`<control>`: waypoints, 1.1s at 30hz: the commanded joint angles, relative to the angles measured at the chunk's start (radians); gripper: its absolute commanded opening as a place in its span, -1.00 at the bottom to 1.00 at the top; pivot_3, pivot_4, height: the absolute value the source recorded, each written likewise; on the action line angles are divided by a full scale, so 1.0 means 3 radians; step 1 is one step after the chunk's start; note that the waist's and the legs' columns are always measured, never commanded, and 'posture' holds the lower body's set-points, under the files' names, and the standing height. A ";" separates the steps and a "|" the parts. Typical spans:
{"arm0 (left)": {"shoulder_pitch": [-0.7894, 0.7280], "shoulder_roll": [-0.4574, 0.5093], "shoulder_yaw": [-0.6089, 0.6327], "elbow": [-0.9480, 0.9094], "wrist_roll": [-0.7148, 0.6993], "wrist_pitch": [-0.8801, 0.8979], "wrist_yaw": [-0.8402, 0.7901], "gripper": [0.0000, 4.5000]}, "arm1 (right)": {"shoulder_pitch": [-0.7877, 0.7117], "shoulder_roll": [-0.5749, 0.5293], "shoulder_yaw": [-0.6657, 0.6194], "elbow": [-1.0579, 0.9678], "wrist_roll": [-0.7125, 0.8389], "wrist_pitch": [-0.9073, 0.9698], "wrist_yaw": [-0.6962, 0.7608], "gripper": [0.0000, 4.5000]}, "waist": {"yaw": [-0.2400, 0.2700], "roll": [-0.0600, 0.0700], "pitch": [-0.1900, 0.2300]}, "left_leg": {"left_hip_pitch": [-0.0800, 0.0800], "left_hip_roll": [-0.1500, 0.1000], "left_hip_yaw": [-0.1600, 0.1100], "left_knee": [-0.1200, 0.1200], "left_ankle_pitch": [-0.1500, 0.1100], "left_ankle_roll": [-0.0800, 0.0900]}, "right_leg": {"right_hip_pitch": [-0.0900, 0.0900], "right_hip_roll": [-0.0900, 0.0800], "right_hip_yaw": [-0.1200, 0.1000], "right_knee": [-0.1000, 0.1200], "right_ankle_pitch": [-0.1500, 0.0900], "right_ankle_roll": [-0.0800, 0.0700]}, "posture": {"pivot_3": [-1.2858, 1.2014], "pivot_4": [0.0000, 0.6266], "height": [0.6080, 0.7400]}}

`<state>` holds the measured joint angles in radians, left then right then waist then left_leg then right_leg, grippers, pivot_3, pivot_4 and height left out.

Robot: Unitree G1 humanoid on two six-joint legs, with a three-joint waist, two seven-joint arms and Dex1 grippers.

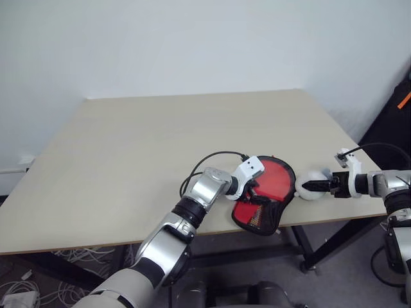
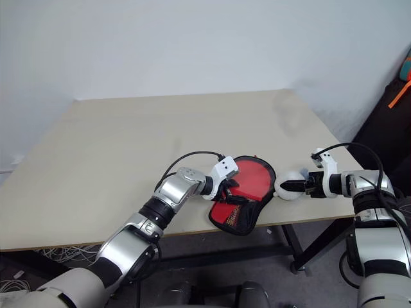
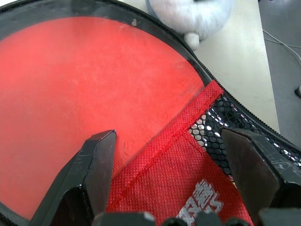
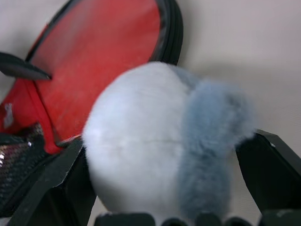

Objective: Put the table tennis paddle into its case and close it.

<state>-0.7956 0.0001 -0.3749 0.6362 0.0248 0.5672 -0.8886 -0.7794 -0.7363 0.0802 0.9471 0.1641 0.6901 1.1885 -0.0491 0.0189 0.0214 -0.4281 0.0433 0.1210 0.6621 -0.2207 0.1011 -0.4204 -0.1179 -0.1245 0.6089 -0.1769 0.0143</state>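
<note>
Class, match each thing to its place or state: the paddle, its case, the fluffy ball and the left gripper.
1 round red table tennis paddle
2 soft red case with black piping
3 white and grey fluffy ball
4 left gripper

A open, above the case
B inside the case
C lying flat, holding the paddle
D beside the case, on the robot's right

Pairs: 1-B, 2-C, 3-D, 4-A

Matt smooth red rubber face of the table tennis paddle (image 3: 89, 89), coarse woven red cloth and black mesh on the case (image 3: 188, 165) with black piping, fluffy white and grey plush ball (image 4: 160, 141), matt pale wood-look table (image 1: 160, 141), hard black plastic fingers (image 3: 89, 169)
</note>
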 commanded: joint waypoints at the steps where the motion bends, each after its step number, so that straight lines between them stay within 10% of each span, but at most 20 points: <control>1: 0.0187 0.0078 -0.0164 0.0314 0.0130 0.0244 -0.0001 0.66 | 0.0018 -0.0055 -0.0123 -0.0225 0.0047 -0.0070 0.0017 0.42 | 0.0000 0.0000 0.0000 | 0.0000 0.0000 0.0000 0.0000 0.0000 0.0000 | 0.0000 0.0000 0.0000 0.0000 0.0000 0.0000 | 0.03 -1.00 1.00; 11: 0.0228 0.0054 -0.0202 0.0296 0.0135 0.0257 -0.0009 0.66 | 0.0598 -0.0343 -0.0416 -0.1140 0.0404 0.0323 0.0332 -0.78 | 0.0003 -0.0005 0.0003 | 0.0000 0.0000 -0.0001 0.0000 0.0000 0.0000 | 0.0001 -0.0001 0.0000 -0.0001 0.0000 0.0000 | 0.03 -1.00 1.00; 33: 0.0219 0.0063 -0.0210 0.0318 0.0149 0.0218 -0.0024 0.66 | 0.2558 -0.0620 -0.0200 -0.4304 0.1367 0.1208 0.0193 -0.81 | 0.0089 -0.0018 0.0007 | -0.0002 0.0001 -0.0017 -0.0004 -0.0007 -0.0007 | 0.0000 -0.0002 -0.0003 -0.0010 -0.0003 0.0003 | 0.03 -1.00 1.00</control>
<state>-0.7941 -0.0109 -0.3836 0.6343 0.0256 0.5669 -0.8963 -0.0441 -0.8860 0.0183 -0.2527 0.5244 1.0322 1.2217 -0.0223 0.0134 0.0235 -0.4287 0.0435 0.1153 0.6608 -0.2232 0.0985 -0.4205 -0.1184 -0.1255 0.6058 -0.1784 0.0156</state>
